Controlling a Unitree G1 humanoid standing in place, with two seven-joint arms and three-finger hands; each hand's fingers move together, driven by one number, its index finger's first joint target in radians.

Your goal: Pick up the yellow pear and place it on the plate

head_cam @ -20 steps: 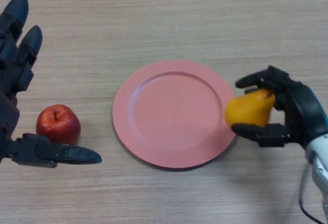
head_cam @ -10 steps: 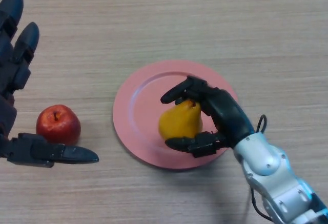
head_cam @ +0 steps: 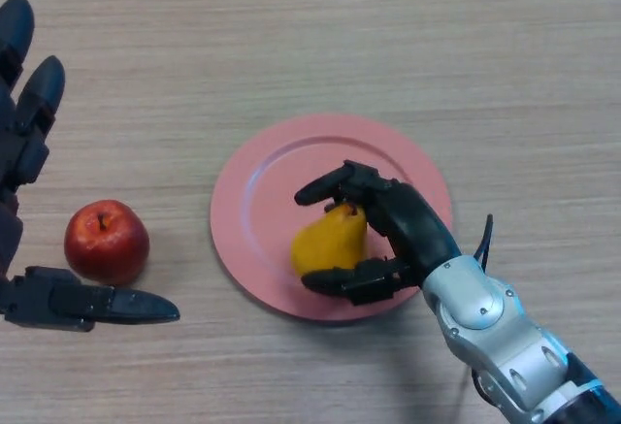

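A light wooden table (head_cam: 408, 46) with fine straight grain fills the view. On it lies a round, flat pink plate (head_cam: 281, 167) with a smooth matte surface and a shallow raised rim. The right hand (head_cam: 403, 220), black and thick, has its fingers and thumb curled around the smooth yellow pear (head_cam: 328, 244), which is over the plate's middle, stem end toward the palm. The left hand (head_cam: 29, 211) is spread open at the left edge, beside a shiny round red apple (head_cam: 107, 242) with a short stem.
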